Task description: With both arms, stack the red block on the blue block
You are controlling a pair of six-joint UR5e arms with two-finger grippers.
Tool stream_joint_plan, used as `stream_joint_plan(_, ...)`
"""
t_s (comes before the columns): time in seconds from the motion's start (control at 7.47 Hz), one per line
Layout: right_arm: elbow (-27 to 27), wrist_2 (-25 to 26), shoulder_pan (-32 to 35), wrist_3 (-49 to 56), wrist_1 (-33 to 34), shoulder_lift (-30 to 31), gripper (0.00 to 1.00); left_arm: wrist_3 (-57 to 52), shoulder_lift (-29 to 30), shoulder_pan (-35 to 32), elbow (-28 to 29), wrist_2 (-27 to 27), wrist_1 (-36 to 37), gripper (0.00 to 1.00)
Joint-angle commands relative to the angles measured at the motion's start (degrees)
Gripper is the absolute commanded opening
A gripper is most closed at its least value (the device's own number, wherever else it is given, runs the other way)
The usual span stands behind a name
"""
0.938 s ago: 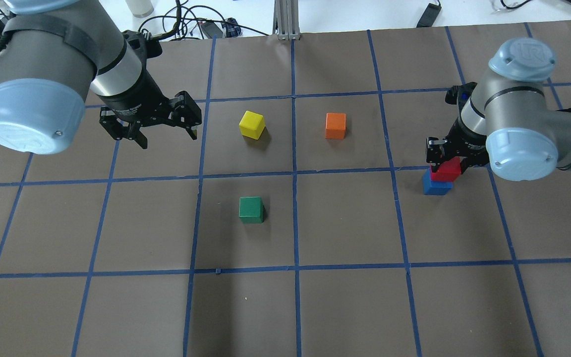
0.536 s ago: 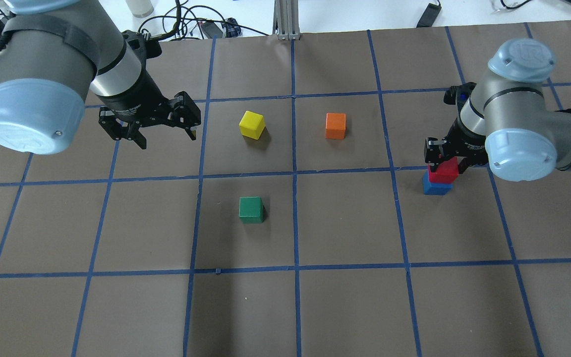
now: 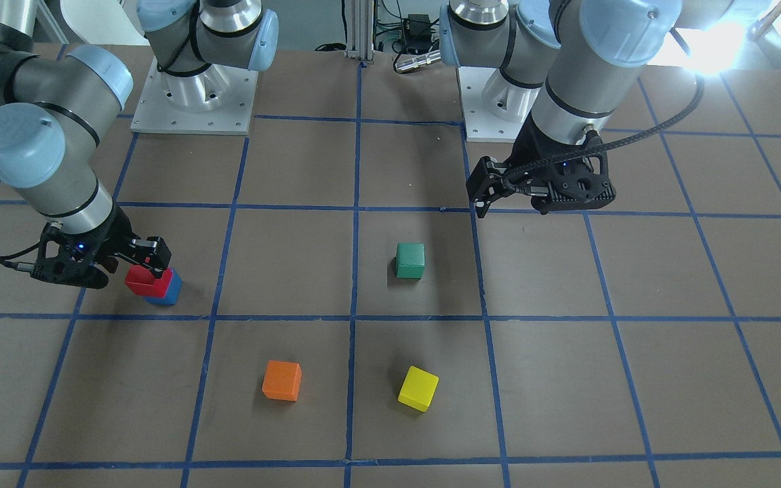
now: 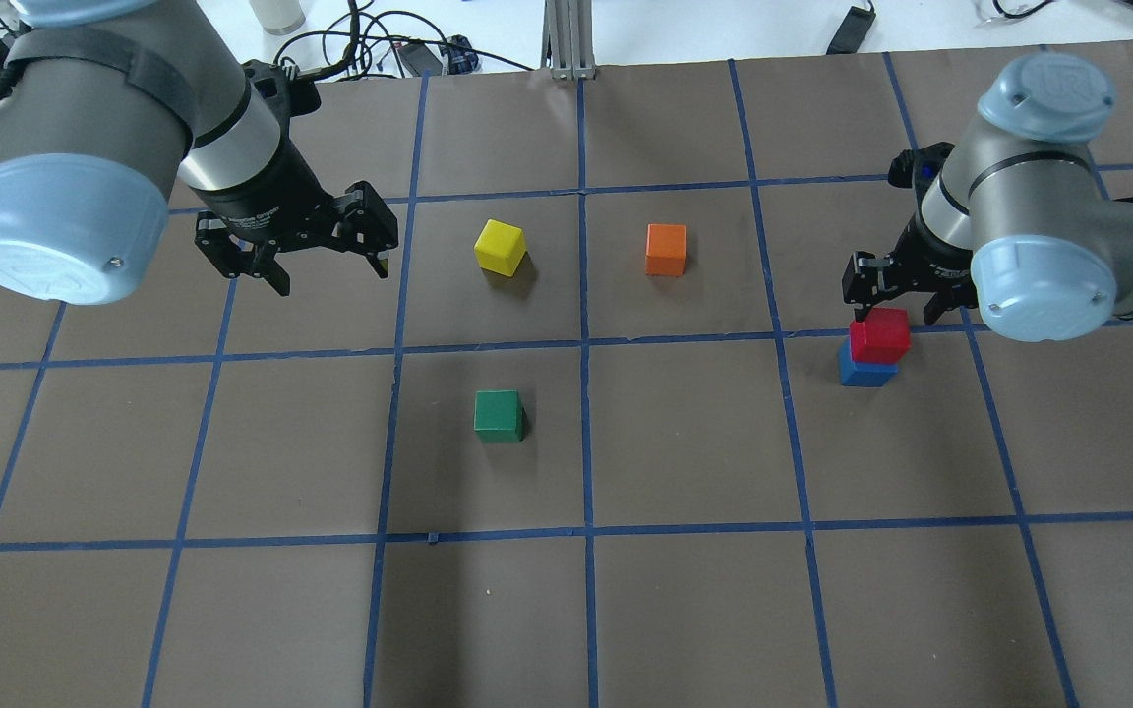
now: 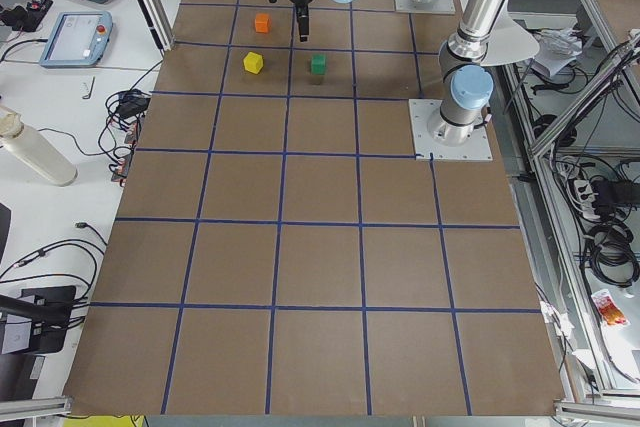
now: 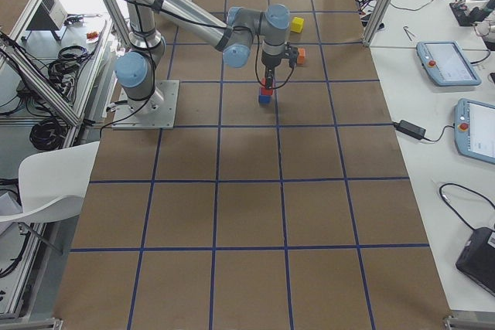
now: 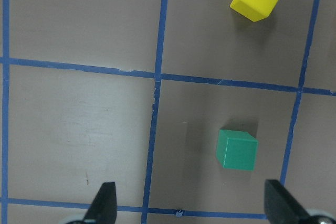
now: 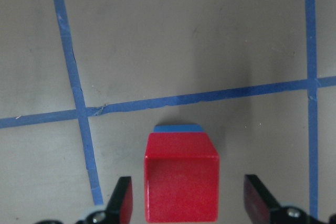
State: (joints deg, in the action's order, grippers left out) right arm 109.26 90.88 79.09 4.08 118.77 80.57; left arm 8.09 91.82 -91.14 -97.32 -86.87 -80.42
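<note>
The red block [image 4: 879,336] sits on top of the blue block [image 4: 866,373] at the right of the table, slightly offset. My right gripper [image 4: 896,295] is open just above and behind the stack, and its fingers do not touch the red block. In the right wrist view the red block [image 8: 181,182] lies between the spread fingertips [image 8: 123,200], with a strip of the blue block [image 8: 177,128] showing beyond it. The stack also shows in the front view [image 3: 143,281]. My left gripper [image 4: 332,275] is open and empty, hovering at the far left.
A yellow cube [image 4: 500,246] and an orange cube [image 4: 666,249] sit in the far middle squares. A green cube [image 4: 498,415] sits nearer the middle. The brown mat [image 4: 685,610] has a blue tape grid. Cables lie beyond the far edge.
My right gripper opened, let go of the red block and drew up and back from it. The red block stays on the blue block. The left arm barely moved.
</note>
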Motion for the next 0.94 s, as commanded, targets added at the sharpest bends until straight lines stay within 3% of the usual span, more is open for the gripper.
stream_joint_plan(0.0,-11.5,-1.6,3.1,-3.9,-13.4,0.5,0.84,0.0,0.0,0.0,0.4,0.1,0.0,1.0)
stream_joint_plan(0.27,-20.3,0.7,8.1,-4.9,-22.9,0.7,0.84,0.0,-0.5,-0.1,0.7,0.5,0.0,1.0)
stream_joint_plan(0.4,-22.1,0.4,8.1,-5.0,-27.2,4.5,0.88,0.1,-0.9,-0.2,0.5,0.1,-0.3,1.0)
stream_joint_plan(0.54,-21.3,0.0,8.3,-6.9,-29.2,8.1,0.88,0.0,-1.3,-0.2,0.7,0.2,-0.1,1.0)
stream_joint_plan(0.8,-18.8,-1.3,8.9,-9.8,-28.6,7.7,0.91,0.0,-1.0,-0.2,0.7,-0.4,-0.4,1.0)
